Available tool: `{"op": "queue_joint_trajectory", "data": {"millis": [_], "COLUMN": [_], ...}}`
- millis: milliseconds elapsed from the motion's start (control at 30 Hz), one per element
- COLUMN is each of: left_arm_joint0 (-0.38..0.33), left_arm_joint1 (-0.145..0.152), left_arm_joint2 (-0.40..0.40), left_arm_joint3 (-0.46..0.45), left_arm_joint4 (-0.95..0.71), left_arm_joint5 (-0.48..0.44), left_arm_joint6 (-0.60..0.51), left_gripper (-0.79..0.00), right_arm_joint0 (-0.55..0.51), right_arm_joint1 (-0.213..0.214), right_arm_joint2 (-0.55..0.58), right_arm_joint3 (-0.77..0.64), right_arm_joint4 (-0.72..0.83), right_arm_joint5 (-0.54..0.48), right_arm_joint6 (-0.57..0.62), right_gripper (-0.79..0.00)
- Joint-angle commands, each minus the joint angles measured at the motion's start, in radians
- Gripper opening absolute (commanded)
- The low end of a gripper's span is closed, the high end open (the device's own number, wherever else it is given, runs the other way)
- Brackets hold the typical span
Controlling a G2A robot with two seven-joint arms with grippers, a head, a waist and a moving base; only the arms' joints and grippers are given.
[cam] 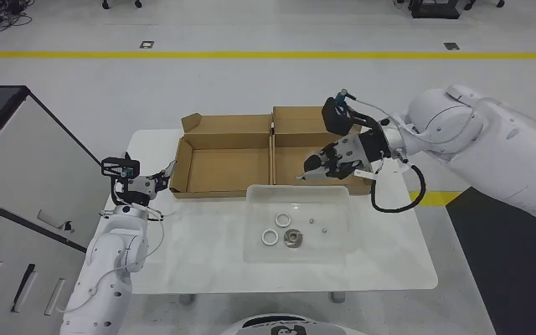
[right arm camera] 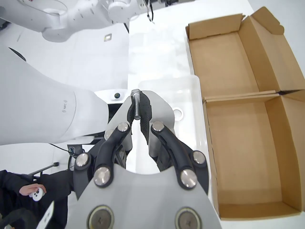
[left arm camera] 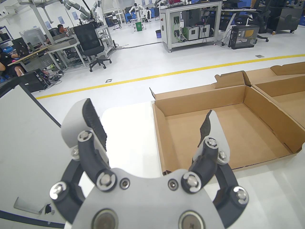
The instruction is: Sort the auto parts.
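Carrying seemed the step in hand: the right gripper was closed narrowly on a threaded steel bolt with a hex head, which lay lengthwise between the pads, above where the clear plastic tray met the right-hand brown cardboard box at the tray's twelve o'clock; the next move, I judged, called for a short carry over that box's near wall, a lowering, then a clean release so the bolt would not roll or bounce out; the left gripper hovered with its fingers spread wide and nothing between them, by the outer wall of the left-hand brown cardboard box, at the tray's ten o'clock; both boxes showed only bare floors where I could see; inside the tray sat two white rings toward nine o'clock, a grey metal round part at six, and small loose bits toward three.
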Motion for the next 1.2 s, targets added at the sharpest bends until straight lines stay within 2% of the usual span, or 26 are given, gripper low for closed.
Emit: {"op": "queue_joint_trajectory", "data": {"millis": [0, 233, 467, 900, 1167], "left_arm_joint0": [0.0, 0.0, 0.0, 0.0, 0.0], "left_arm_joint1": [0.0, 0.0, 0.0, 0.0, 0.0], "left_arm_joint2": [0.0, 0.0, 0.0, 0.0, 0.0], "left_arm_joint3": [0.0, 0.0, 0.0, 0.0, 0.0], "left_arm_joint4": [0.0, 0.0, 0.0, 0.0, 0.0], "left_arm_joint5": [0.0, 0.0, 0.0, 0.0, 0.0], "left_arm_joint6": [0.0, 0.0, 0.0, 0.0, 0.0], "left_gripper": [0.0, 0.0, 0.0, 0.0, 0.0], "right_arm_joint0": [0.004, 0.004, -0.02, -0.141, -0.171], "right_arm_joint1": [-0.026, -0.091, -0.114, -0.133, -0.146], "right_arm_joint2": [0.006, 0.034, 0.06, 0.241, 0.267], "right_arm_joint3": [0.027, 0.093, 0.02, -0.159, -0.189], "right_arm_joint4": [0.053, 0.303, 0.46, 0.669, 0.704], "right_arm_joint5": [-0.022, -0.166, -0.249, -0.252, -0.252], "right_arm_joint6": [-0.012, -0.002, -0.083, -0.085, -0.085], "right_gripper": [-0.785, -0.785, -0.785, -0.785, -0.785]}}
